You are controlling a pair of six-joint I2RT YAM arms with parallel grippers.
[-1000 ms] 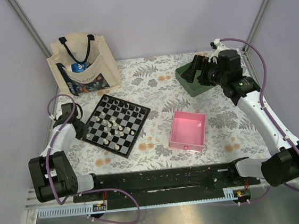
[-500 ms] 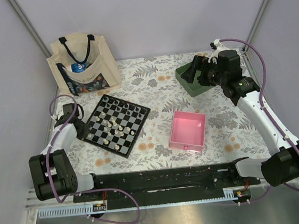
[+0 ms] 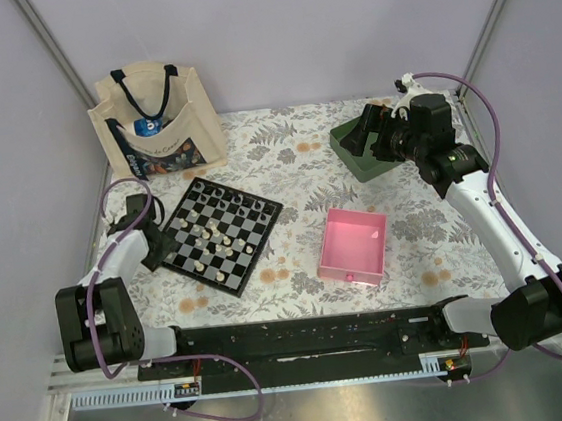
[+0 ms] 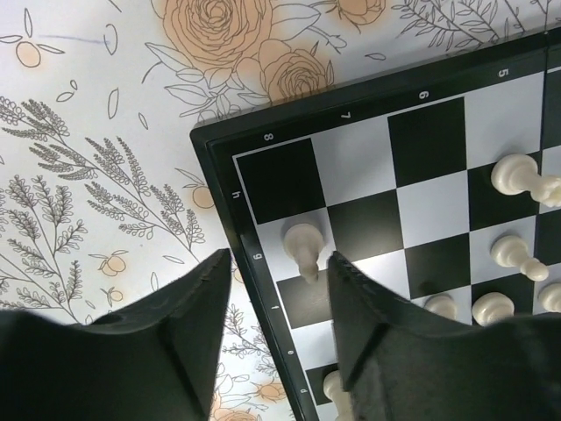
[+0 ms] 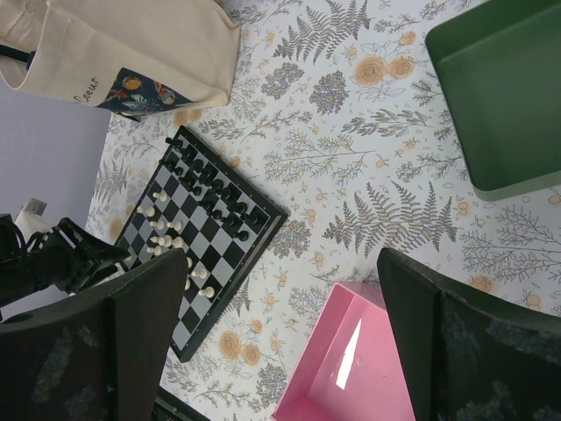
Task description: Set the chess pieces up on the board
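Pawn: white pawn [image 4: 303, 248] standing on a white square just beside the board's left corner square, by the lettered edge.
Pawn axis: appears upright, and in the left wrist view its length runs roughly along the gap between the fingers.
Pawn contact: touches neither finger; it sits closer to the right finger [image 4: 368, 324] than to the left one, a little beyond the tips.
Board: board [image 4: 273, 180] lies on the left part of the bench [image 4: 88, 158], turned corner-on to the arms.
Other pieces: more white pieces [image 4: 517, 175] stand further in from the corner, and black pieces [image 5: 206, 180] line the far side.
Left pincer: left pincer [image 4: 280, 257] is partly open and holds nothing; it straddles the board's left border with the pawn in line with its gap.
Right pincer: right pincer [image 5: 282, 263] is wide and empty, high over the right of the bench between the green tray [image 5: 504, 96] and the pink tray [image 5: 351, 360], well apart from the board.
Nearer arm: left, by a large margin.
Governing relation: the pawn lies straight ahead of the left pincer, inside the line of the gap.
Next move (judgement): travel should run along the gap axis; any sideways shift risks the right finger tipping the pawn.
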